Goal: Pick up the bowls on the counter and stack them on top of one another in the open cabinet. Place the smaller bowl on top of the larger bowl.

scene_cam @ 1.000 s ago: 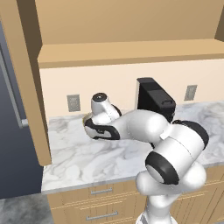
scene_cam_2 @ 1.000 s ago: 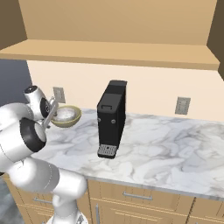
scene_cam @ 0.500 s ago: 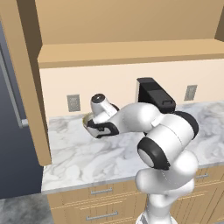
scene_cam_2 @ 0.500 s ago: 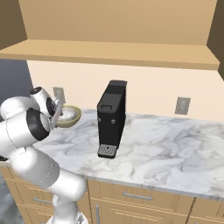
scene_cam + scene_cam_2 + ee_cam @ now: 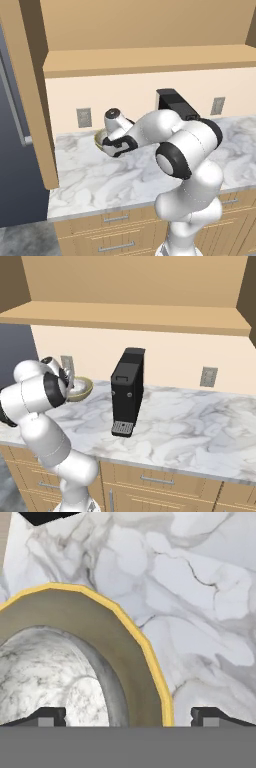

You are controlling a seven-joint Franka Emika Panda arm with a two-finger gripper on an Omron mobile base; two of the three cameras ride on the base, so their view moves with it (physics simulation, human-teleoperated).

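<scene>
- Gripper (image 5: 128, 714): in the hand view its two dark tips stand wide apart at the bottom, one at each side, with the rim of the larger bowl (image 5: 100, 637) passing between them. Whether either tip touches the rim cannot be told.
- Larger bowl: olive-gold with a yellow rim, at the back left of the desk (image 5: 100, 175), near the wall outlet (image 5: 84, 117). In the left base view the hand covers most of it.
- Smaller bowl (image 5: 45, 672): pale grey-white, sitting inside the larger bowl.
- Right base view: the olive bowl (image 5: 80, 388) shows just beside the arm's wrist, slightly tilted.
- Black coffee machine (image 5: 127, 391) stands upright on the desk, right of the bowls.
- Open cabinet (image 5: 150, 57) above the desk; its shelf is of light wood.
</scene>
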